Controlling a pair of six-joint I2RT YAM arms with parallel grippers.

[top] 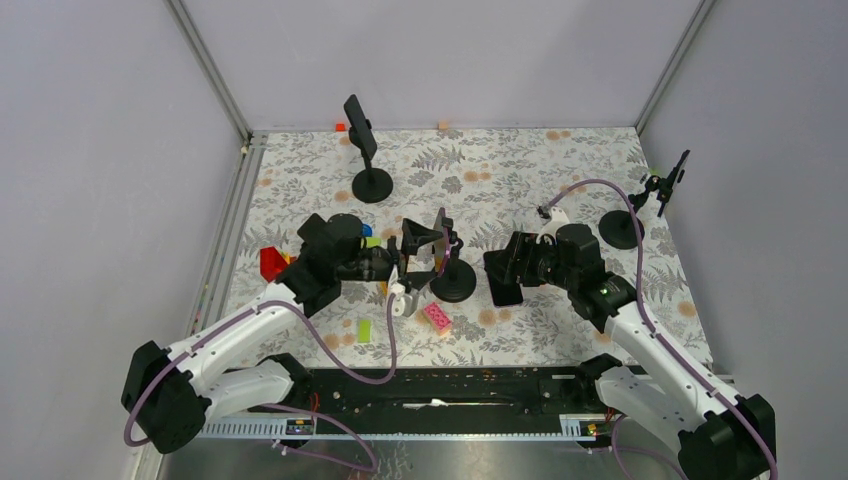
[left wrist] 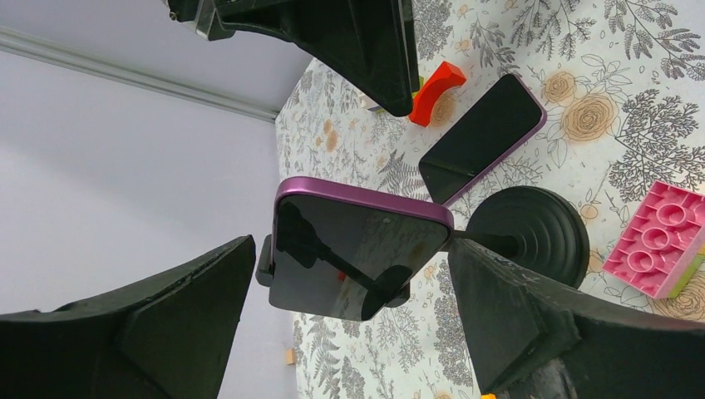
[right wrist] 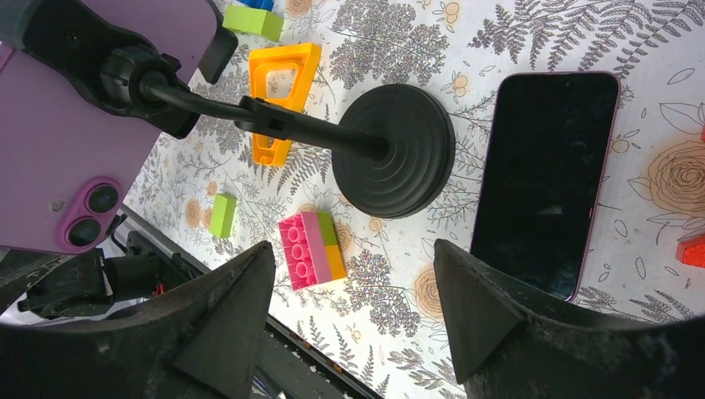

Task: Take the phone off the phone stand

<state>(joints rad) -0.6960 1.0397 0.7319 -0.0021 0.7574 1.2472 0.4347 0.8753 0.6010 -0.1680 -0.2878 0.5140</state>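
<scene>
A purple phone [left wrist: 349, 258] sits clamped in the middle phone stand [top: 453, 282], screen dark, tilted above the stand's round black base [left wrist: 532, 233]. My left gripper [left wrist: 352, 249] is open with one finger on each side of the phone and a small gap at both edges. In the top view that gripper [top: 420, 250] reaches the stand from the left. My right gripper [right wrist: 353, 249] is open and empty, hovering over the table right of the stand. From it I see the phone's purple back [right wrist: 66, 141] with its two lenses.
A second phone [right wrist: 544, 183] lies flat, screen up, right of the base. Around the stand lie a pink brick [right wrist: 312, 249], an orange triangle [right wrist: 283, 91], a green brick [right wrist: 222, 214] and a red arch [left wrist: 436, 87]. Two more stands with phones rise at the back [top: 370, 185] and far right [top: 620, 230].
</scene>
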